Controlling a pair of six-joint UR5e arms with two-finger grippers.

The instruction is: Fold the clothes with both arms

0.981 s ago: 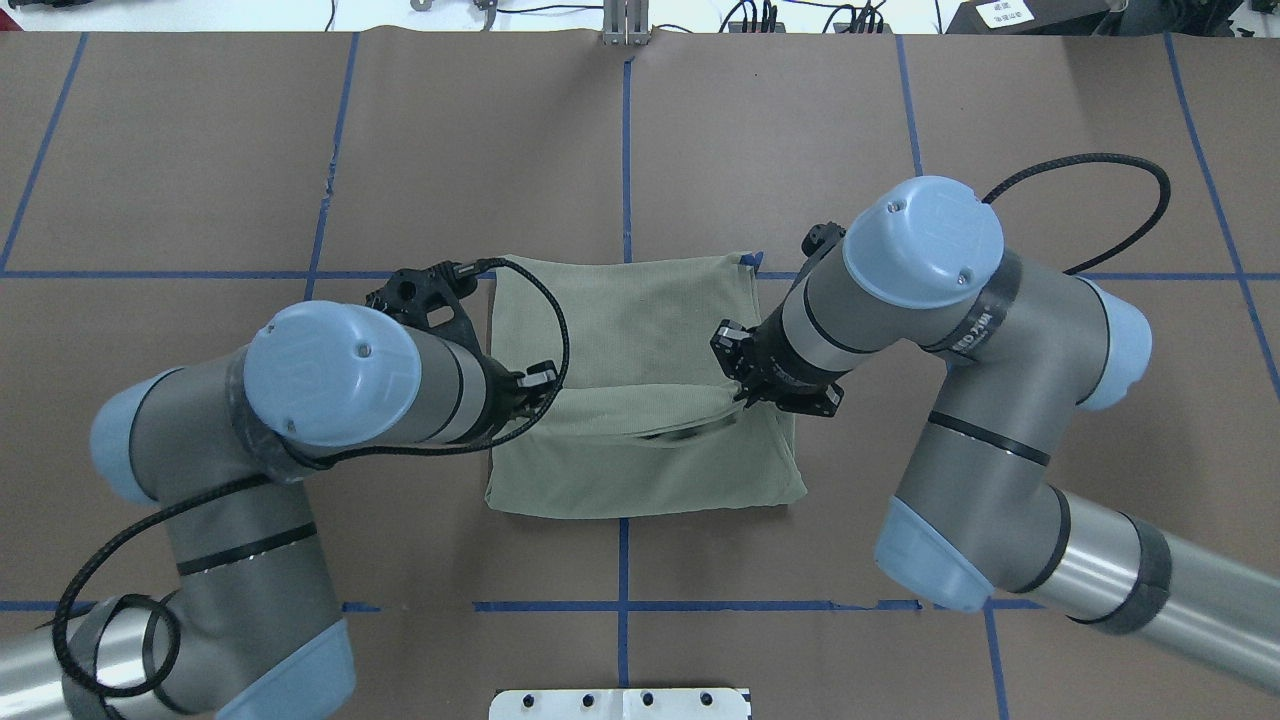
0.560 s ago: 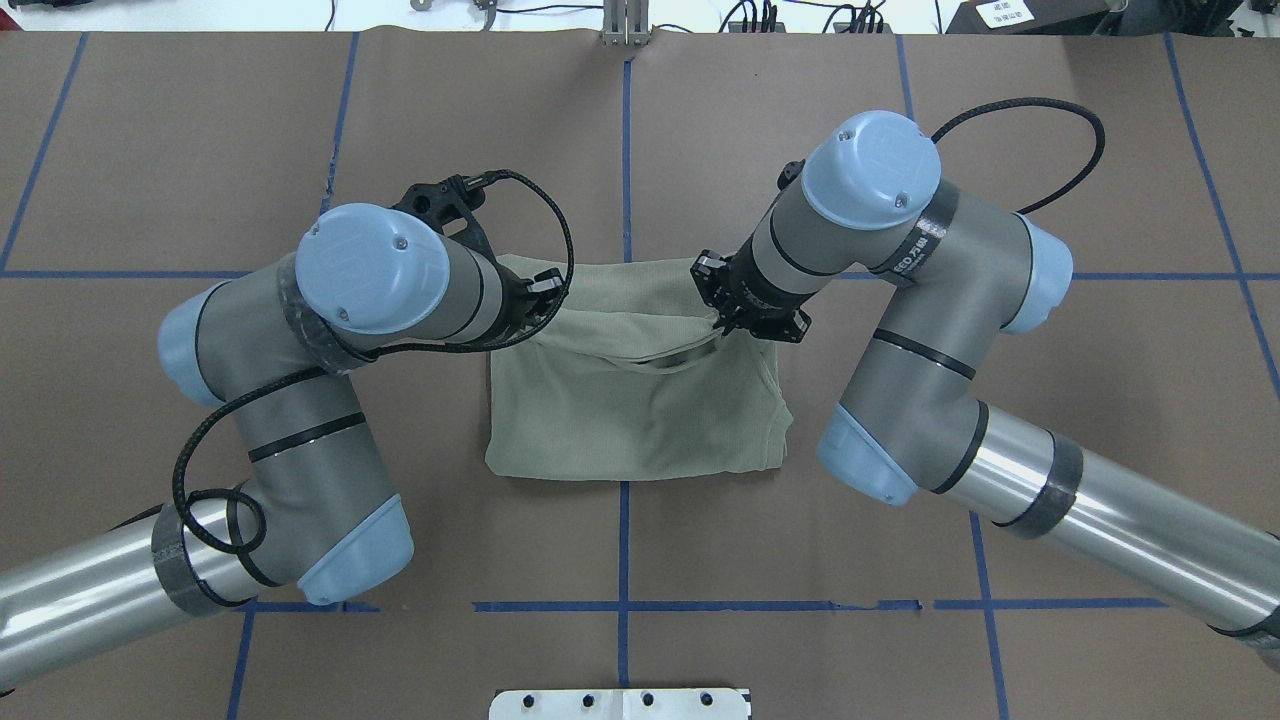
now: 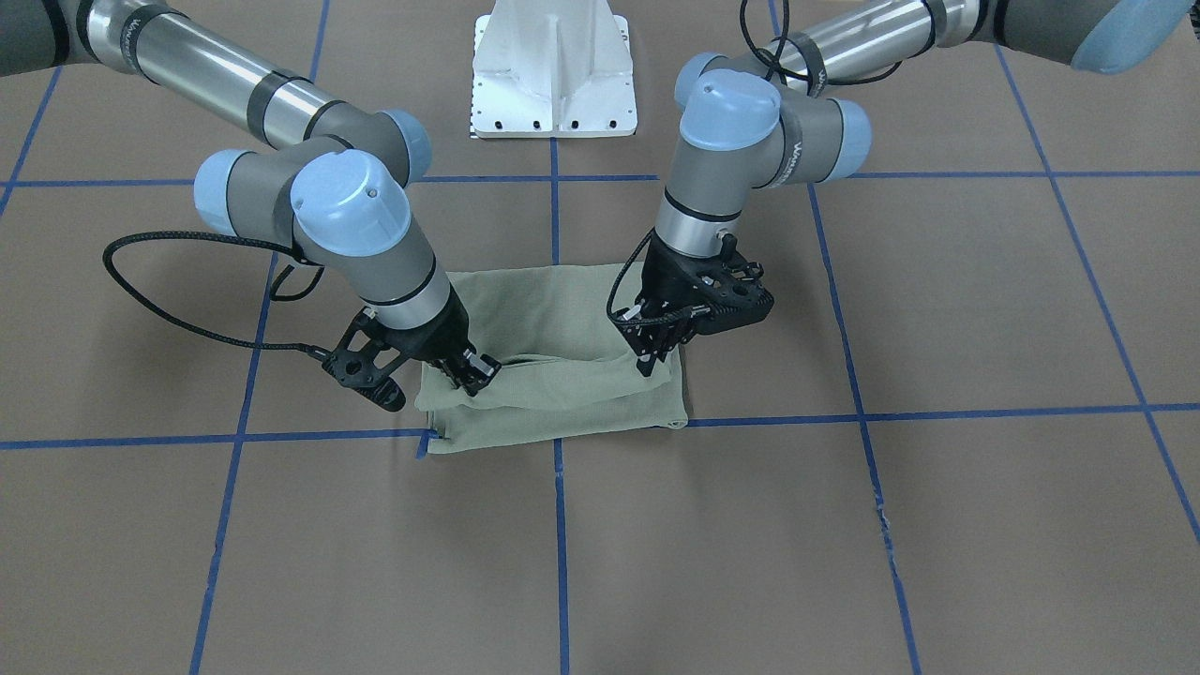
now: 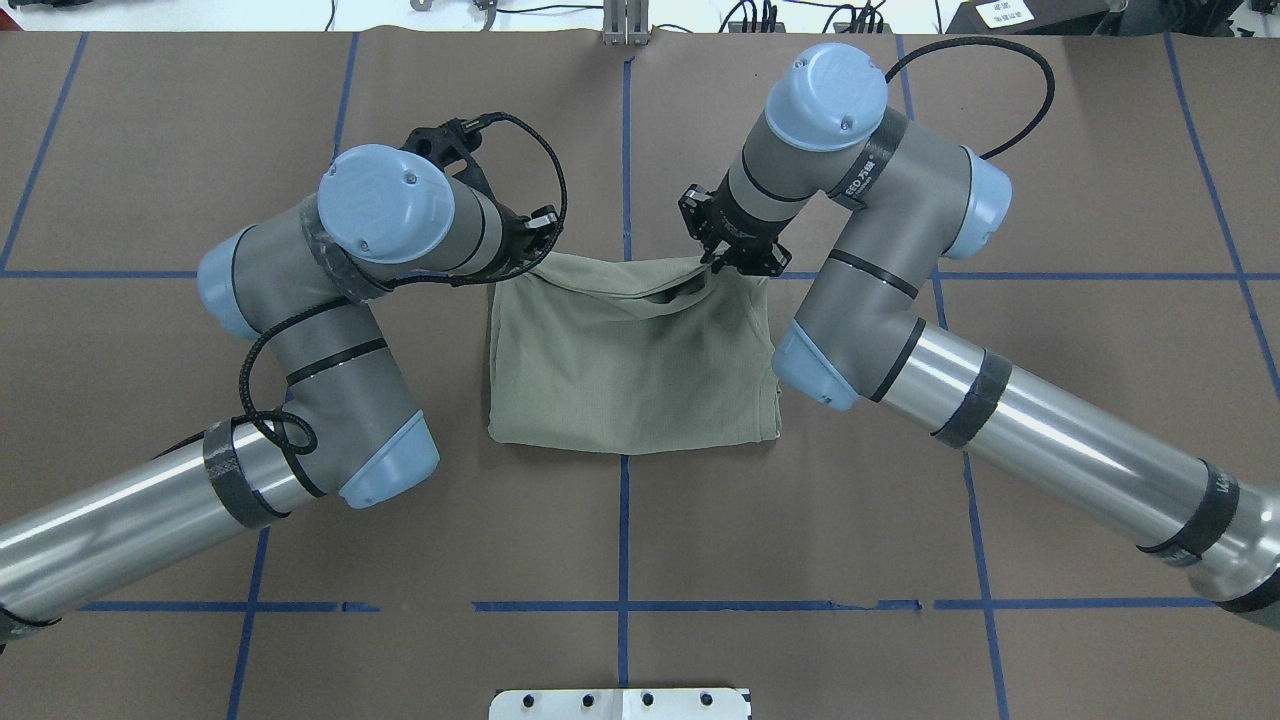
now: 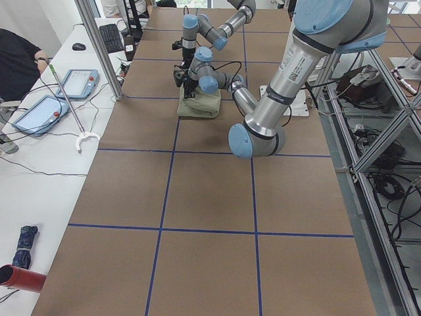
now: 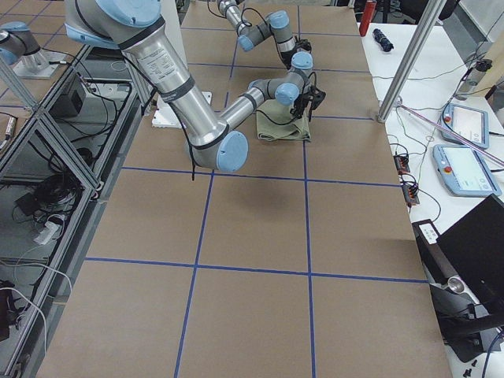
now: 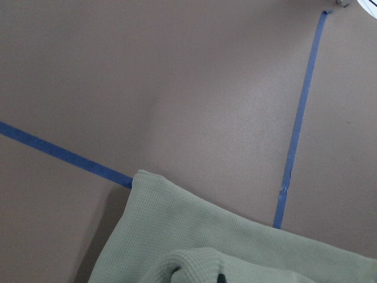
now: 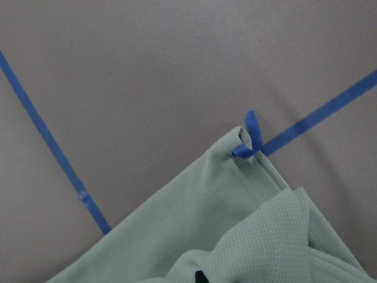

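The green shirt (image 4: 630,370) lies in the middle of the desk (image 4: 900,520), folded into a compact rectangle. The left arm (image 4: 385,210) and the right arm (image 4: 825,85) each stand at one far corner of it, on the side away from the robot. The right jaws are closed on the upper layer of the cloth at their corner. The left jaws also seem to be closed on this layer, although in the overhead view the wrist covers them for the most part.

The held edge runs across the desk from one arm to the other, nearly parallel to the blue tape line (image 4: 1100,275). The rest of the shirt lies from the jaws toward the robot. Neither arm is nearer, since each one has its own corner. The fold looks almost finished, so the coming move probably depends on how the held edge sits over the far edge of the lower layer.

The front-facing view shows that the held edge is a little above the lower layer and sags between the arms, which the overhead view does not show. The wrist views show the far corners of the lower layer flat on the desk. In the right wrist view a curled piece of tape (image 8: 250,138) stands at that corner.
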